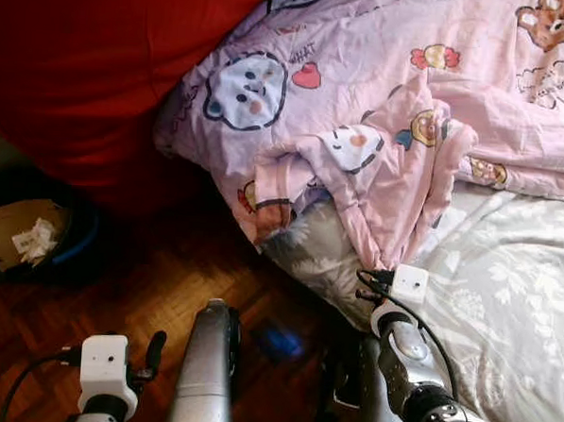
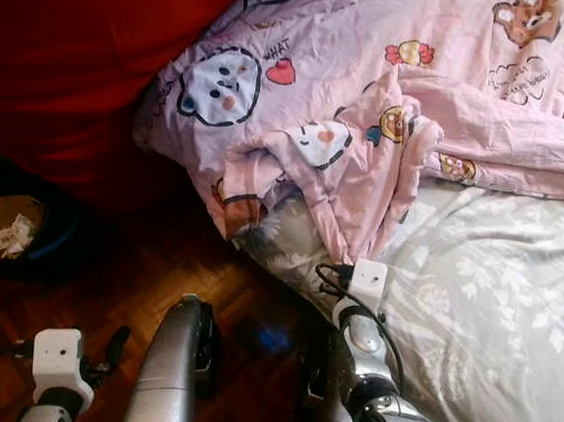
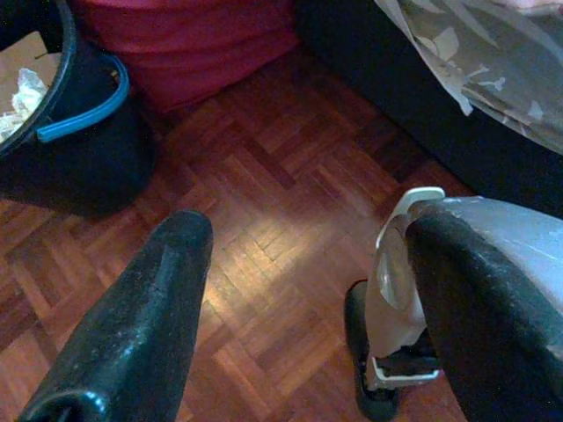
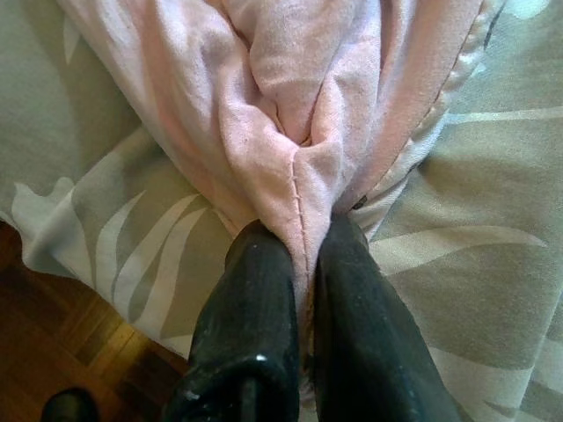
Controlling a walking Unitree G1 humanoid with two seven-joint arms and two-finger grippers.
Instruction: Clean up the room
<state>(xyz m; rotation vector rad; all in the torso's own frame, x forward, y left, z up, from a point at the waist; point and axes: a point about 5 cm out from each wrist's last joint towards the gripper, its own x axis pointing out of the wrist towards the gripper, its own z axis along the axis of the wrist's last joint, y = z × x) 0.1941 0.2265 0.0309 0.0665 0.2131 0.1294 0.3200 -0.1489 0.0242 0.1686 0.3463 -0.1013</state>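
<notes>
A dark herringbone parquet floor runs beneath the robot, bordered at 12 o'clock by a large red cushion-like mass and at 3 o'clock by a bed with a grey leaf-patterned sheet. The pink cartoon-bear printed quilt lies crumpled across the bed from 12 to 2 o'clock; its upper edge is cut off by the frame, and one corner hangs down toward the mattress edge. The right gripper has its jaws closed on a pinched fold of that quilt, just over the sheet's edge. The left gripper hangs at 7 o'clock over bare floor, jaws spread apart and holding nothing. At 9 o'clock a black bucket with a blue handle holds crumpled white paper and cardboard; part of it is cut off. A small blue blur on the floor between the arms is too dim to identify.
</notes>
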